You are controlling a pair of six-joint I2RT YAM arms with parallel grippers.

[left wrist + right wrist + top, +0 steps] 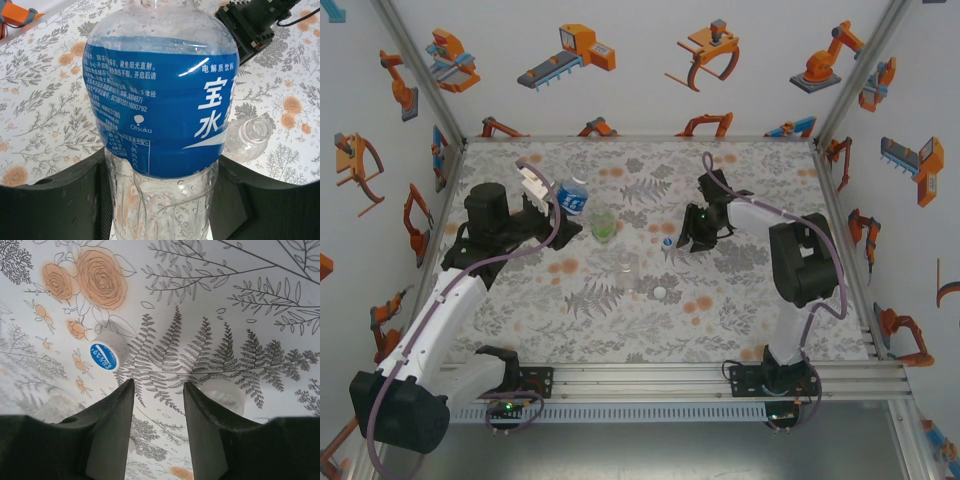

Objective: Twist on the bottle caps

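evidently the left gripper (160, 172) clamps the blue-label bottle (160, 95) at frame centre, likely steadying it for capping; the right gripper (158, 385) hangs parted, empty, low centre, a blue-printed cap (106, 355) upper left of it.

The blue label (160, 100) on the bottle (165, 210) reads "Otsuka" and "电解质饮料" (large white "宝", "水" alongside).

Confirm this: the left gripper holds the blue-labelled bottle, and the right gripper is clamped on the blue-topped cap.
Not quite. The left gripper does hold the blue-labelled bottle, but the right gripper is clamped on nothing. The right wrist view shows its jaws apart and empty, with the blue-topped cap lying on the table just beyond one finger.
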